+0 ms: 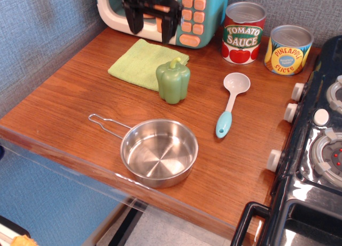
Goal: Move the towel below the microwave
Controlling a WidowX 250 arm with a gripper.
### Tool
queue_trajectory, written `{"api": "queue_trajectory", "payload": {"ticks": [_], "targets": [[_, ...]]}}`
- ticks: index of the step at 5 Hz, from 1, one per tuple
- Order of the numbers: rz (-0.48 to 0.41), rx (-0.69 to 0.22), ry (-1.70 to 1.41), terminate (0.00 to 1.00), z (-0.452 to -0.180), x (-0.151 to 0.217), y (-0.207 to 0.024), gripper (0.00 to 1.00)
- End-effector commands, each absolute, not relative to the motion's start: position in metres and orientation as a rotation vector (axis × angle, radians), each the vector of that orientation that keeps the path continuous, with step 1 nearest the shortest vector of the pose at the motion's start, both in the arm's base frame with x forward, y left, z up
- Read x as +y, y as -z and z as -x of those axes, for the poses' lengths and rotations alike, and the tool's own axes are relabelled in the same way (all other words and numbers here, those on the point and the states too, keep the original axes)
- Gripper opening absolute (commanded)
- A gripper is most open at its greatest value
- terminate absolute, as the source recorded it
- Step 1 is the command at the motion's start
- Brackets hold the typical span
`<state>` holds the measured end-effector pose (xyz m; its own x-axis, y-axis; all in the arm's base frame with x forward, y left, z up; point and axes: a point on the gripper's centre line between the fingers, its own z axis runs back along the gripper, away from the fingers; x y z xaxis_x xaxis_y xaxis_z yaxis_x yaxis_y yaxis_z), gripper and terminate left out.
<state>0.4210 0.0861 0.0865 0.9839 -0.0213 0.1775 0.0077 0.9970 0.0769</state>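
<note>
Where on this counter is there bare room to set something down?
Bare wood lies left of the towel and pan, and between the spoon and stove. The back is crowded: microwave, gripper, cans, pepper touching the towel.

Soft matt cloth towel [145, 63]

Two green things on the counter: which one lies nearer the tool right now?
The towel, the flat folded light-green cloth in front of the microwave. The tool hangs above its far edge. The glossy green pepper stands upright at the towel's near-right corner, farther off.
</note>
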Motion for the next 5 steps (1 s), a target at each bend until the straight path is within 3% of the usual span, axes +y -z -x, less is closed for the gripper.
{"api": "queue_trajectory", "payload": {"ticks": [1,2,4,5], "targets": [[-0.089,-0.293,-0.03,0.0,-0.399,0.102,-0.156,1.0],[-0.071,-0.294,-0.03,0.0,-0.382,0.107,-0.158,1.0],[-0.086,-0.229,0.005,0.0,-0.361,0.111,-0.135,1.0],[-0.086,-0.229,0.005,0.0,-0.361,0.111,-0.135,1.0]]}}
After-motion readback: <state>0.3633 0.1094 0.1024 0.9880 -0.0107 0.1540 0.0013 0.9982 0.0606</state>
